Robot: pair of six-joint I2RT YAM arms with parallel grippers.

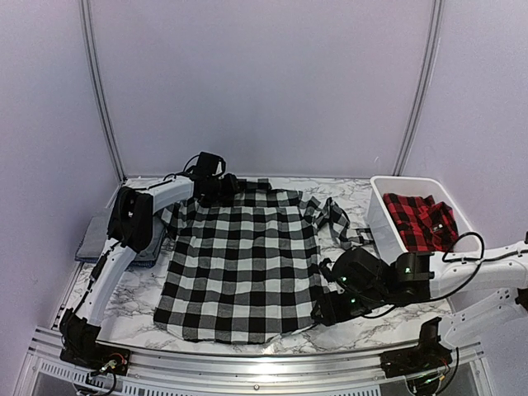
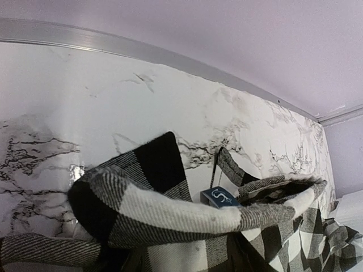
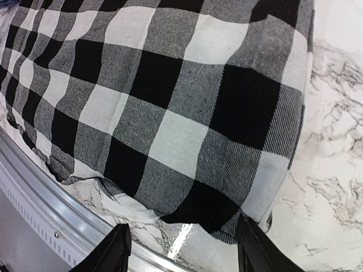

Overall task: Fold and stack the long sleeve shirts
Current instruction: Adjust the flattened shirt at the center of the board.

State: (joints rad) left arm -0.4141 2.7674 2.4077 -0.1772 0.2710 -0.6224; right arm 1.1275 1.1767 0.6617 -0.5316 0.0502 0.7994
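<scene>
Checked shirt (image 1: 239, 264) is lying flat, right gripper (image 3: 184, 249) hovering wide; left gripper (image 1: 219, 186) hold is unclear, so collar (image 2: 170, 209) may be slipping.

The marble table (image 1: 355, 194) carries a black-and-white checked shirt (image 1: 243, 264) spread flat, one hem corner just ahead of the right gripper (image 3: 182, 238)'s jaws. A white bin (image 1: 379, 219) sits behind them. Well apart across the cloth lies what may be a grey shirt (image 1: 92, 239).

I see a flannel shirt (image 1: 239, 264) mid-frame, black-and-white check. Second shirt (image 1: 421, 221) at right, red-and-black check, in a white bin (image 1: 378, 216). Table (image 1: 132, 301) is white marble with grey veining. Collar tag (image 2: 218, 197) is blue. Grey cloth (image 1: 92, 239) at left edge.
</scene>
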